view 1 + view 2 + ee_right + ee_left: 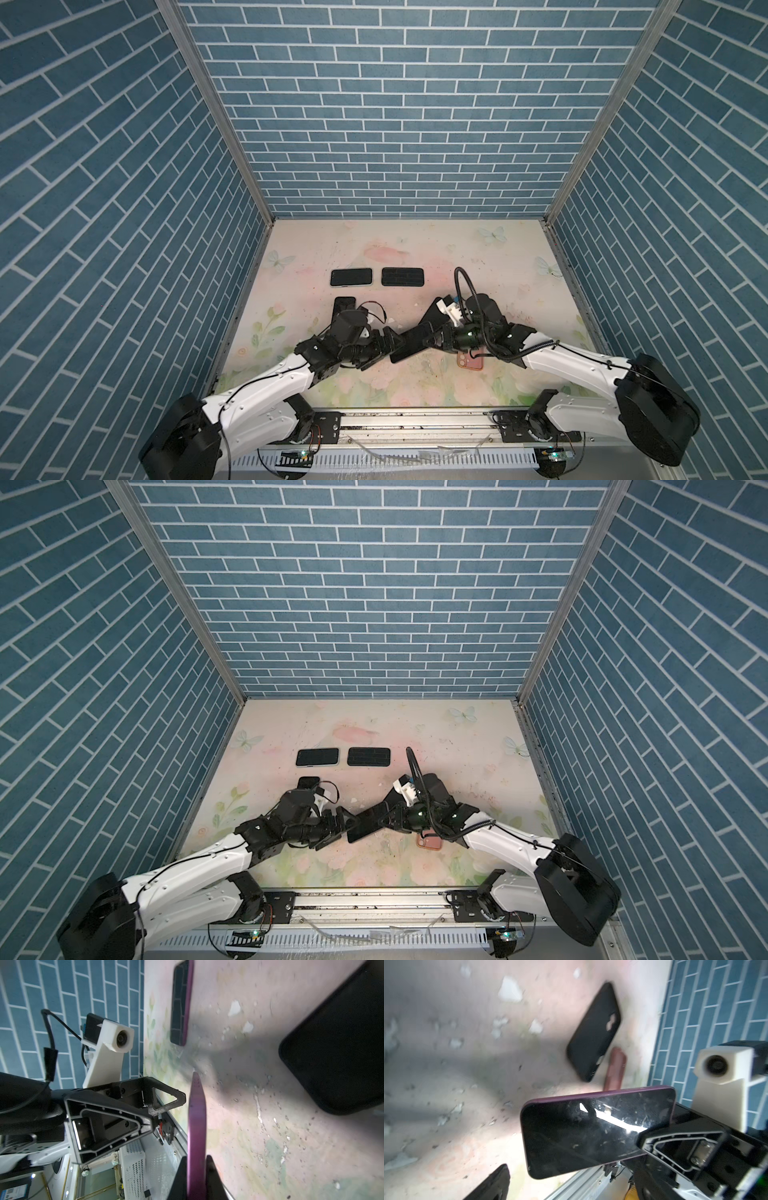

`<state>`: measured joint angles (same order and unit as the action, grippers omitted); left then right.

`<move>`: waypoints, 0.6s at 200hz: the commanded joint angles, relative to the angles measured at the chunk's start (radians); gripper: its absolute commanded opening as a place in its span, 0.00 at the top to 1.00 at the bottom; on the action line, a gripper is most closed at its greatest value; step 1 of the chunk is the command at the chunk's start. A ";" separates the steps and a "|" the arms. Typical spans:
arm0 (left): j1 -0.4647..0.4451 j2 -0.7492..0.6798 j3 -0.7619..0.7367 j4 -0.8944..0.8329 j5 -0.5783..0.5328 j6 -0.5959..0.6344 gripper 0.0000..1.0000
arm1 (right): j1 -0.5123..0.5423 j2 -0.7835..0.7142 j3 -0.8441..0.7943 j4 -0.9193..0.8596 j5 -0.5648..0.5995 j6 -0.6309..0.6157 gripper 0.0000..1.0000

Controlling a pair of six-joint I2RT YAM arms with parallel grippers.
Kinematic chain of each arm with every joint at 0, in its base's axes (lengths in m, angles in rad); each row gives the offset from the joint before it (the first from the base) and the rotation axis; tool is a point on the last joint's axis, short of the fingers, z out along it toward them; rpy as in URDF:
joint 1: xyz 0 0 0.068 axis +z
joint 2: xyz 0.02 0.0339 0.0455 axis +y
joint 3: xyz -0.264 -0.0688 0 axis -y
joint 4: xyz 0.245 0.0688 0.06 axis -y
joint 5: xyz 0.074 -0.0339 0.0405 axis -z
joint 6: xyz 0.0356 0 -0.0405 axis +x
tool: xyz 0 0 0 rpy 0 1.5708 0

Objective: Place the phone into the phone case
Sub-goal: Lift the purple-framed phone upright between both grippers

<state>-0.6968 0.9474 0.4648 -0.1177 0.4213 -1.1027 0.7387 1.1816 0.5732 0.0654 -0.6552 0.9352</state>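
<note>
The right gripper (pixel 196 1159) pinches the phone (pixel 409 345), a dark-screened handset with a purple rim, by one short end; the right wrist view shows it edge-on with the fingers (pixel 214 1176) pressed on both faces. The phone is held clear of the desk (pixel 374 245), near the front and middle in both top views, with its free end pointing at the left gripper (pixel 386 351). That gripper's fingers (pixel 176 1097) stand spread wide just beside the free end and hold nothing; whether they touch the phone cannot be told. A black case (pixel 593 1032) lies flat on the desk, partly under the right wrist in a top view (pixel 432 318), with the desk showing through its camera cut-out. A pink case (pixel 470 360) lies just beside it, partly hidden by the right arm. Two more dark phones (pixel 351 277) (pixel 402 276) lie side by side farther back, and a third phone (pixel 343 303) lies partly beneath the left arm.
</note>
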 commanded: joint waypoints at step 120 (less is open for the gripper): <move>0.270 0.066 0.188 0.576 0.428 -0.125 0.41 | -0.207 -0.070 0.216 0.261 -0.323 0.254 1.00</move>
<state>-0.4278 1.0111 0.6281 0.2638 0.7666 -1.1458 0.5335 1.1095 0.7933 0.1230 -0.9546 1.0878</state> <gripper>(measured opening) 0.627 0.126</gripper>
